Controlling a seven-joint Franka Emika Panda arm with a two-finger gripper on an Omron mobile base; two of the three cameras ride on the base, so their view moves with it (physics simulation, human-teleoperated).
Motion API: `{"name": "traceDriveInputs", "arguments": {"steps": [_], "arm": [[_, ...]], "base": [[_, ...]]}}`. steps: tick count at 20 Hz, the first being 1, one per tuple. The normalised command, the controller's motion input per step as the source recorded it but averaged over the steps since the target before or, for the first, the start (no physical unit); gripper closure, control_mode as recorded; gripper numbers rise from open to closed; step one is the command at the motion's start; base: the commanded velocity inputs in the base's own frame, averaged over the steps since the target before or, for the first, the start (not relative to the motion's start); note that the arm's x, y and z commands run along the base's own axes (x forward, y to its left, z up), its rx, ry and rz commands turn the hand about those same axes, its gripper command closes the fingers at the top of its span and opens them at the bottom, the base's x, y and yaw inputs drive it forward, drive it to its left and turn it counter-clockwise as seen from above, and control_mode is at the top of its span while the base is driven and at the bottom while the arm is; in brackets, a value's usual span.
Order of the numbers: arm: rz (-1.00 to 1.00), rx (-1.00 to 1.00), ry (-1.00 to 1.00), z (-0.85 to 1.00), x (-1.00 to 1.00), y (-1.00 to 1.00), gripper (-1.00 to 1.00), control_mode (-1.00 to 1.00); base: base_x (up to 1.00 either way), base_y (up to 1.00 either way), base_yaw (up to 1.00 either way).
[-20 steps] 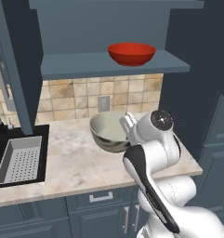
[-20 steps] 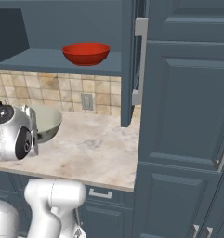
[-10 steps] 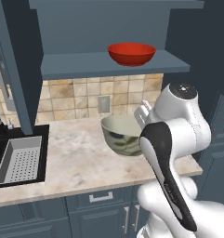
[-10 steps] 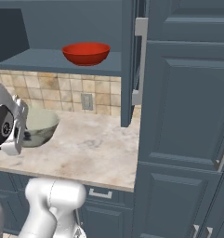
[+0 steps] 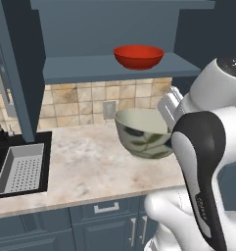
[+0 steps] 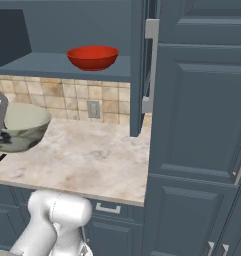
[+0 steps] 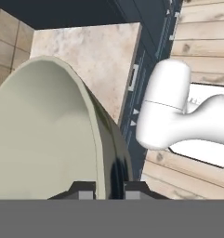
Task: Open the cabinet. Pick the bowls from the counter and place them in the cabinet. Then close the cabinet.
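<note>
End effector [image 7: 109,188] clamped on cream bowl [image 5: 141,132] rim, held tilted above tabletop [image 5: 90,166] nr back edge. Red bowl [image 5: 138,56] on cabinet shelf [image 5: 90,68]. Risk: thin rim grip slips, or clips shelf edge.

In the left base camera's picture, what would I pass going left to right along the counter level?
Black sink → grey strainer tray → bare counter → cream bowl → robot arm.
</note>
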Motion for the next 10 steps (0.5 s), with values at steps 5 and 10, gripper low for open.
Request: {"name": "traceDriveInputs", "arguments": {"steps": [5,10], "arm": [[0.00,0.00,-0.18,0.61,-0.08,0.00,1.00,-1.00],[0.00,0.05,-0.26,0.44,0.00,0.00,1.00,-1.00]], "base": [[0.00,0.00,0.00],[0.00,0.00,0.00]]}}
